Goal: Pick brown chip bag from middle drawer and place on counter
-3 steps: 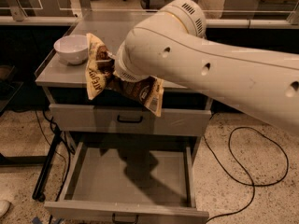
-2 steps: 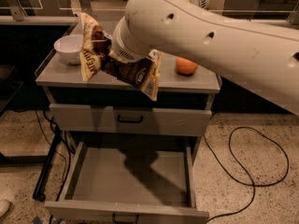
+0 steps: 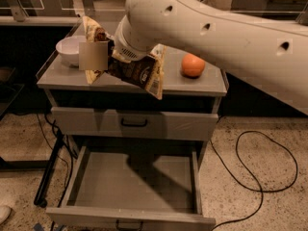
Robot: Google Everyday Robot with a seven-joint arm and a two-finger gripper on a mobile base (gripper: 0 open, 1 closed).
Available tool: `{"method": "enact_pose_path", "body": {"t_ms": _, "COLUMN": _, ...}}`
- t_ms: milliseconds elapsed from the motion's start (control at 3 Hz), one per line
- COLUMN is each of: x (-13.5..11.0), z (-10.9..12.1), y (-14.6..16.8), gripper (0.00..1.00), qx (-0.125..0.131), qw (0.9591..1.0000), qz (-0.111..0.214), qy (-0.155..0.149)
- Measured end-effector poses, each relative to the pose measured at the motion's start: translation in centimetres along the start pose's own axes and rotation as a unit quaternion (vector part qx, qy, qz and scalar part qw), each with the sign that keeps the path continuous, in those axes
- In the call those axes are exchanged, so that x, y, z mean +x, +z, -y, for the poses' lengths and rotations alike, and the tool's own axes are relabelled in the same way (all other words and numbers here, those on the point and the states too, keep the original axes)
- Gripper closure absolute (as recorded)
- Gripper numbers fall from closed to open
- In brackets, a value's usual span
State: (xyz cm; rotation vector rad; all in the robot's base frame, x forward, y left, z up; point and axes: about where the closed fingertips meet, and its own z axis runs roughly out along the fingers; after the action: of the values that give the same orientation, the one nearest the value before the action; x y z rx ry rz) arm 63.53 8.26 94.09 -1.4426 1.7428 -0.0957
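Over the front left part of the counter [image 3: 197,83], we see the thick white arm [image 3: 231,28] reaching in from the upper right. It slopes down and to the left, and its rounded wrist joint ends just above the cabinet top. The arm's shell is smooth, glossy plastic with 3 small dark holes along it. At its tip sits the gripper [image 3: 111,52], dark and mostly hidden behind the wrist and the bag's folds. It seems pinched onto the upper middle of the brown chip bag [image 3: 139,72].

The bag is crinkly and creased, dark brown with tan-yellow edges and pale lettering. It is tilted so that 1 corner points up at the left and another hangs down past the counter's front edge. The counter is flat matte grey metal. A smooth round orange [image 3: 193,65] rests on it to the right of the bag, and a white bowl [image 3: 69,49] stands at the back left.

Below the counter, the upper drawer [image 3: 168,124] is closed and has a black handle. The middle drawer [image 3: 134,186] is pulled fully out, a shallow grey tray. A black cable [image 3: 255,177] loops across the speckled floor on the right.
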Motion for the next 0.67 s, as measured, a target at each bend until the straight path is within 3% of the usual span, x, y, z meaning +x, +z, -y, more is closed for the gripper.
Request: {"method": "enact_pose_path", "body": {"t_ms": 667, "x": -0.1, "z": 2.4, "y": 2.5, "gripper": 1.00, "qx": -0.025, "qw": 0.9994, "qz": -0.021, "qy": -0.007}}
